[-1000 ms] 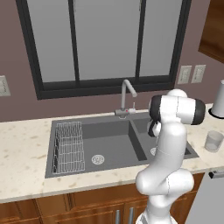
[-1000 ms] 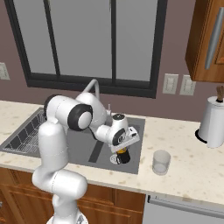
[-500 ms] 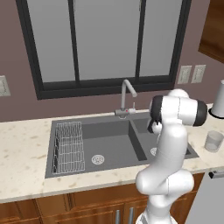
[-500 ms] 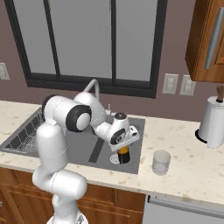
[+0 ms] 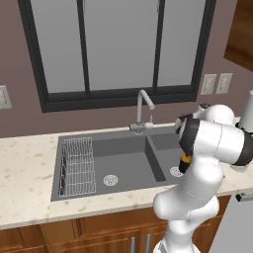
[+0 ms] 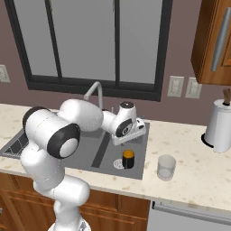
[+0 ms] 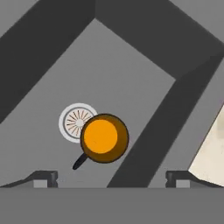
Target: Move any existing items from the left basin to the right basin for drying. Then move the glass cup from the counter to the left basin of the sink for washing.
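**First item is down in the right basin; the hazards now sit between you and the glass**

The surface [image 6: 189, 176] is your biggest concern. The glass cup [image 6: 166, 167] stands on it just beside the sink's [image 5: 57, 163] right rim, and it is close to colourless against the speckled stone. If you misjudge its outline, the hand could come down on the rim of the glass and tip it, or shove it along towards the tall white paper towel roll [image 6: 219, 126] further back.

Next, the arm itself. It reaches over the sink with its forearm near the silver tap [image 5: 143, 106]. A wide swing towards the cup could clip the gooseneck, so lift clear before you travel sideways.

The right basin [image 7: 144, 74] is narrow. The divider wall and the outer wall lie close on either side of the hand, and a sideways move made while low could scrape a wall.

In the left basin [image 5: 118, 165] a wire rack [image 5: 78, 165] takes up the left part. When you bring the cup there, aim for the open floor near the drain; setting glass on the rack's edge could leave it tilted.

Smallest, the black-and-orange cylinder [image 7: 104, 138]. It stands upright on the right basin's floor, touching or overlapping the round drain [image 7: 75, 122], directly under the hand [image 7: 111, 178]. The fingers stand wide apart with nothing between them, above the cylinder. If you descend or drift before rising, a fingertip could catch the orange top and knock it over.
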